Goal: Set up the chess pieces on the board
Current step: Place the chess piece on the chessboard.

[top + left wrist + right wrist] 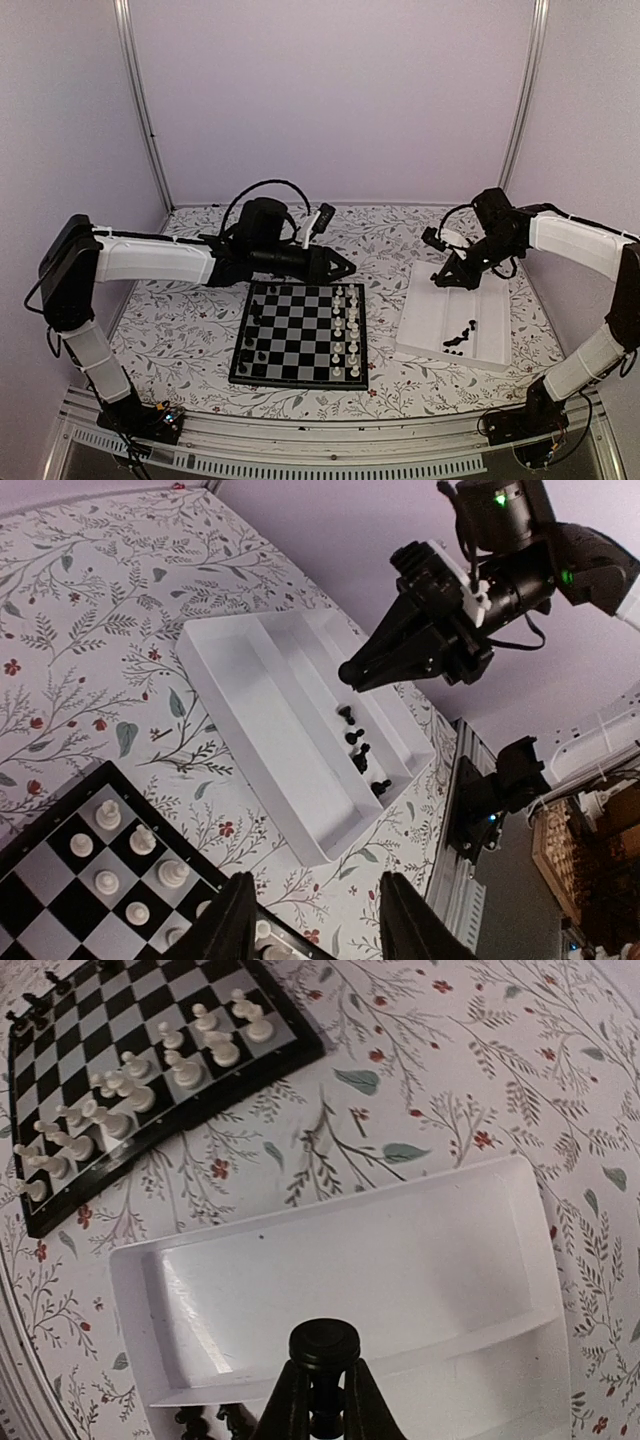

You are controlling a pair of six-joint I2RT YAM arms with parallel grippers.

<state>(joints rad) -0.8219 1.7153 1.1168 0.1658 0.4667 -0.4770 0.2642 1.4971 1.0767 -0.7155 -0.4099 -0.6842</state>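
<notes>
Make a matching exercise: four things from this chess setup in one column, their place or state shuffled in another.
1 right pincer
2 left pincer
3 white pieces
4 loose black pieces

A open, nothing held
B lying in the white tray
C shut on a black piece
D standing on the board

Pairs: 1-C; 2-A; 3-D; 4-B

The pale lilac wall panels (330, 100) close the back and both sides, met at the rear corners by slim silver metal posts (142, 100). A white cloth printed with grey-green sprigs and small red flowers (180, 320) covers the table, up to a ribbed silver rail (330, 440) in front.
</notes>
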